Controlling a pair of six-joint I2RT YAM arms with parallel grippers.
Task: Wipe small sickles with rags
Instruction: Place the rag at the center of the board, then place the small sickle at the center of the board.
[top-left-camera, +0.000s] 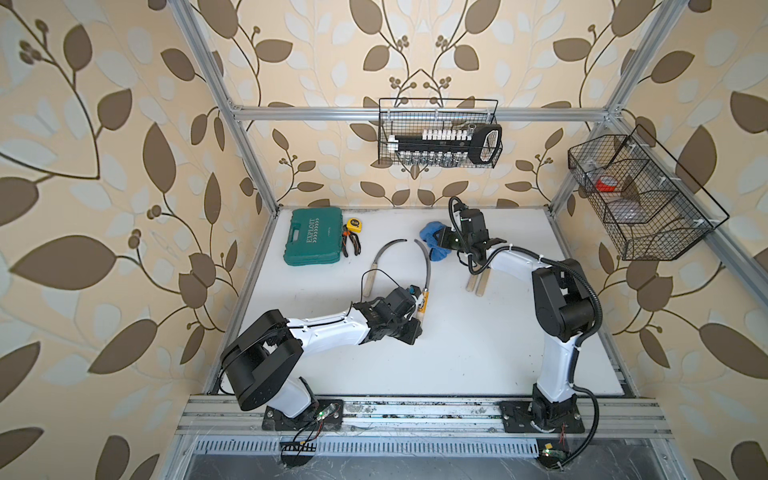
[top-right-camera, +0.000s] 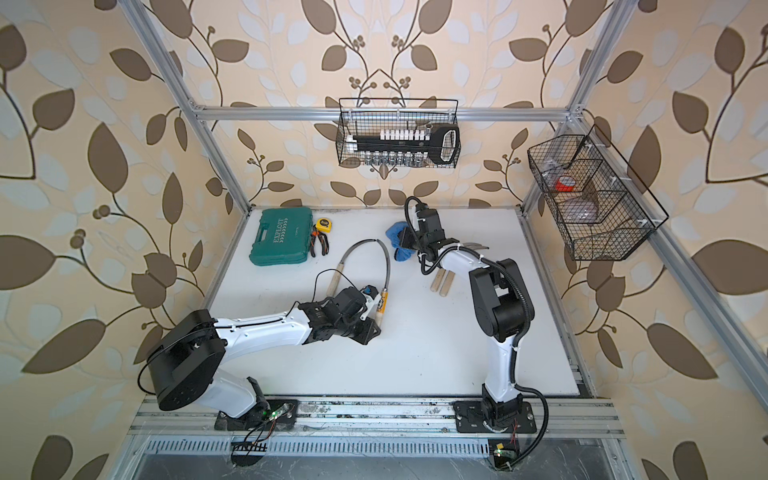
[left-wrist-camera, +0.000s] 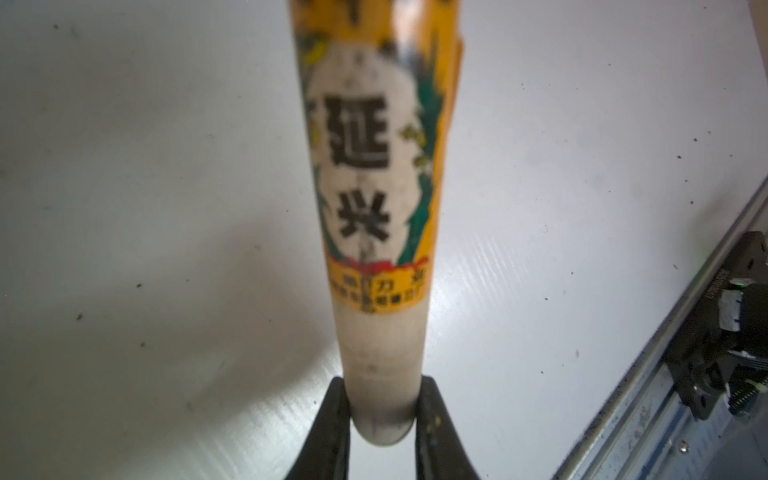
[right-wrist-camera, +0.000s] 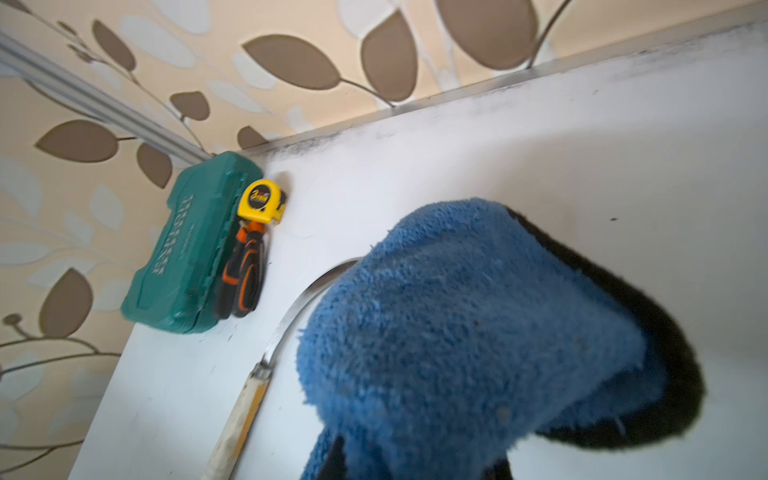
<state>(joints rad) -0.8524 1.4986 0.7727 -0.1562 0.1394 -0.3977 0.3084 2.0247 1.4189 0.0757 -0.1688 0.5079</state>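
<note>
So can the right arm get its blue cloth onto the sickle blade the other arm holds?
Probably yes. The blue cloth in the right gripper is close beside the blade tip of that sickle, nothing between; the left gripper grips its handle.

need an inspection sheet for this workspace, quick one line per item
surface: white tabletop, dark specks, smudged along the back edge
job's things: labelled sickle gripped at its handle end; loose sickle lying beside it; two more sickles partly under the right arm; blue cloth held
clutter: green tool case, tape measure and pliers together at the back
grippers: left gripper shut on the labelled sickle; right gripper shut on the blue cloth
cables: thin black cable loops off the left wrist; ribbed hose along the right arm
surroundings: back basket of sockets; side basket with a red roll; leaf wallpaper
</note>
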